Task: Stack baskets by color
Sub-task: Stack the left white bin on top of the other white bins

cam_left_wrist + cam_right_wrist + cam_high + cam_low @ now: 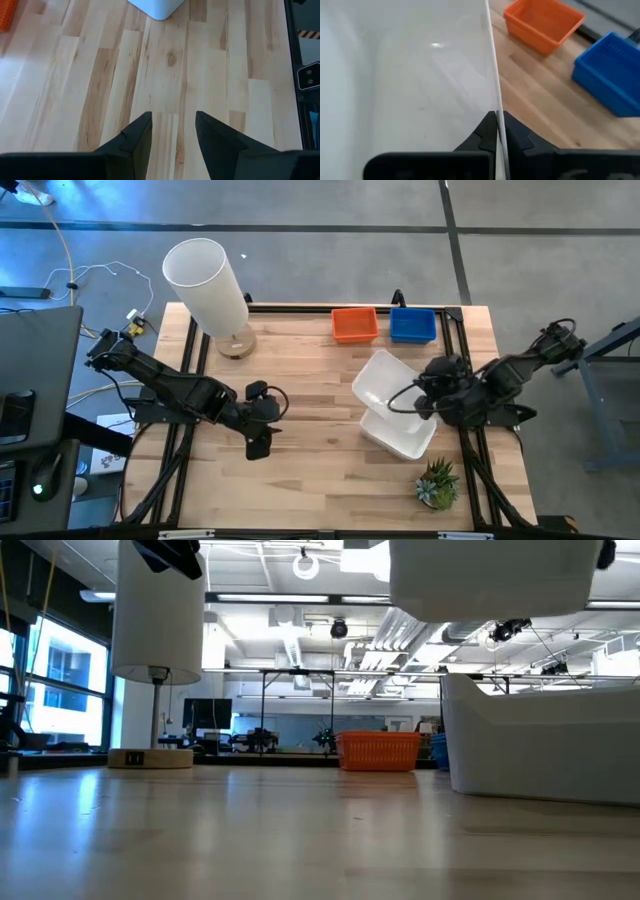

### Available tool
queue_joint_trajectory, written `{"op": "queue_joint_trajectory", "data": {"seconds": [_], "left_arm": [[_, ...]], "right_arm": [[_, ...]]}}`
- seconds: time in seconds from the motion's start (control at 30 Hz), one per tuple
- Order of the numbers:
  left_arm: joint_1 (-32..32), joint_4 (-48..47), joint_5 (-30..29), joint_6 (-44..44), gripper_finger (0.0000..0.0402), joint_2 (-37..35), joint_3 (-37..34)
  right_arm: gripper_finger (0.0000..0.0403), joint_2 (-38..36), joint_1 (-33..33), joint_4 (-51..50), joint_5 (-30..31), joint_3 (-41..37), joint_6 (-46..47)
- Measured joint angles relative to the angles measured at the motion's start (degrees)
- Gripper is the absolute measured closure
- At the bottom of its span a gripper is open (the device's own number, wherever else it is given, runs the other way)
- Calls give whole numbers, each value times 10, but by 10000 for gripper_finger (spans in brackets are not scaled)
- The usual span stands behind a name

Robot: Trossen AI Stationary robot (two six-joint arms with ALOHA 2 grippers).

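A: Any labels or writing?
B: None readable on any item.

A: Right gripper [499, 131]?
B: Jaws pinched on the rim of a white basket [385, 383], held tilted in the air over a second white basket [402, 435] that sits on the table [300, 480] near the plant [437, 483]. The right wrist view shows the thin wall clamped between the fingers.

A: Left gripper [172, 131]?
B: Jaws parted, nothing between them, pointing at bare wood left of centre.

A: Other baskets?
B: Orange basket [355, 324] and blue basket [413, 325] stand side by side at the far edge, just apart.

A: Anything else?
B: Lamp [208, 288], far left corner.

A: What does one view add?
B: Only the high view shows the plant and both arms. The low view shows the held basket clear of the lower one, with the room behind. The left wrist view catches a white corner and an orange sliver at its edges.
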Motion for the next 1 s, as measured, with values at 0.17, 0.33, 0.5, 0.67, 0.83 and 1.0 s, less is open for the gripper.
{"op": "queue_joint_trajectory", "data": {"seconds": [0.17,0.33,0.5,0.67,0.83,1.0], "left_arm": [[0,0,0,0,264,0,0],[0,1,-1,0,264,0,0],[0,1,-2,0,264,0,0],[0,2,-2,0,264,0,0],[0,2,-2,0,264,0,0],[0,2,-2,-1,264,0,0]], "right_arm": [[403,-59,12,52,-40,-76,10],[403,-76,12,58,-83,-132,37],[403,-76,12,86,-119,-174,47],[403,-78,12,110,-131,-200,45],[403,-79,12,108,-145,-202,28],[403,-85,20,97,-147,-188,13]]}}
